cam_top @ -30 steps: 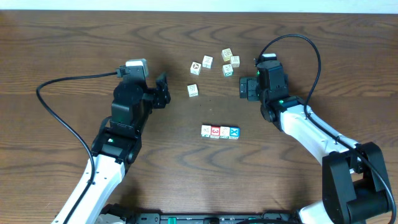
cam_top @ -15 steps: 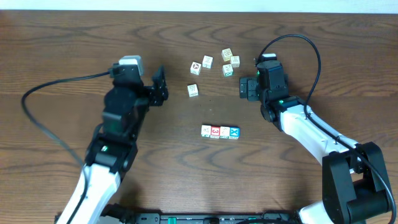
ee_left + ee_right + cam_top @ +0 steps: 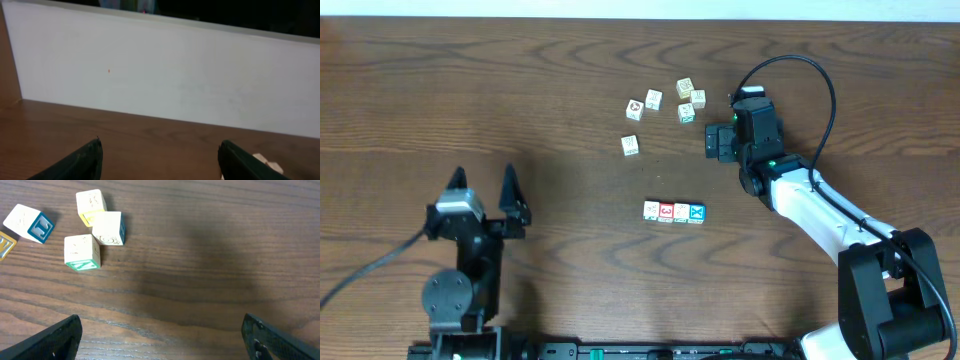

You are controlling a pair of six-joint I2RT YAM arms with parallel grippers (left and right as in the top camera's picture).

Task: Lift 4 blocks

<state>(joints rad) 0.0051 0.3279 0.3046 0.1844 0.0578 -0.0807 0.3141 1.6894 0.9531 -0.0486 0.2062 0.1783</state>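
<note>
Four picture blocks (image 3: 674, 211) sit in a touching row at mid-bench (image 3: 820, 80), toward its near edge, their faces too small to read. The left end effector (image 3: 483, 172) stands wide and empty near the front-left corner. The right end effector (image 3: 715, 142), likewise wide, hovers beside loose cream cubes (image 3: 686, 88) nearer the far edge.

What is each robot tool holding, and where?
Nothing. The left tool and the right tool both stand open and empty; the four blocks sit in a row on the table, untouched.
</note>
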